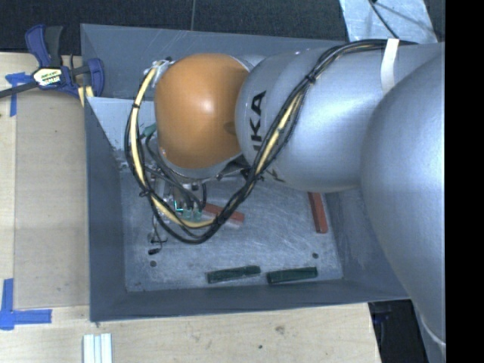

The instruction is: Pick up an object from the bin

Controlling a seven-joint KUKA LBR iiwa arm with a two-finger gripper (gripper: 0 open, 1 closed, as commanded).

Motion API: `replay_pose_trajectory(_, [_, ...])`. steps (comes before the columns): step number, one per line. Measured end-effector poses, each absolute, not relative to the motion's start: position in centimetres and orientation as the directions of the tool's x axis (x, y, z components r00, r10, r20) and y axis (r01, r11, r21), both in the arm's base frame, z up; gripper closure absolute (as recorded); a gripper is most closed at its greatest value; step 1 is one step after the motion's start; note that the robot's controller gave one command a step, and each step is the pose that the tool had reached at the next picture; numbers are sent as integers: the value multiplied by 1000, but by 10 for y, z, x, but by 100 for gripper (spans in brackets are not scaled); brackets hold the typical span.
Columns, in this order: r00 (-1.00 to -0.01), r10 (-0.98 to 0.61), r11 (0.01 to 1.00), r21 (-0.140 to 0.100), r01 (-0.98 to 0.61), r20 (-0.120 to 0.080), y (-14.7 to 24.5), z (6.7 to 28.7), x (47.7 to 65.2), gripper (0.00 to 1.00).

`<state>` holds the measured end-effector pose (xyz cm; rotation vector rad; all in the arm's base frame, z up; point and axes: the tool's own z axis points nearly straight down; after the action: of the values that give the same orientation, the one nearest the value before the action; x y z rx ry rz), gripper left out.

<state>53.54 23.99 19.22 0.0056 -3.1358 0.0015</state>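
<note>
Beside the end effector [180, 204], a half-hidden reddish stick [231, 217].

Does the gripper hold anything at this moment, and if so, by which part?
It cannot be told: cables hide the gripper, which is down beside an orange-red stick in the bin's left part.

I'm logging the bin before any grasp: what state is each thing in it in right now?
Left red stick: lying flat, one end hidden under the arm.
Right red stick: lying flat, lying alone.
Left green bar: flat by the bin's lower wall.
Right green bar: flat, apart from the left one.
</note>
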Motion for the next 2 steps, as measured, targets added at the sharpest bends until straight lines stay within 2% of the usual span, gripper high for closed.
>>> replay_pose_trajectory(1, [-1000, 1, 1000, 1, 1, -2, 239, 197, 538, 100])
replay_pose_trajectory(2, [-983, -183, 983, 1, -183, -13, 236, 364, 598, 100])
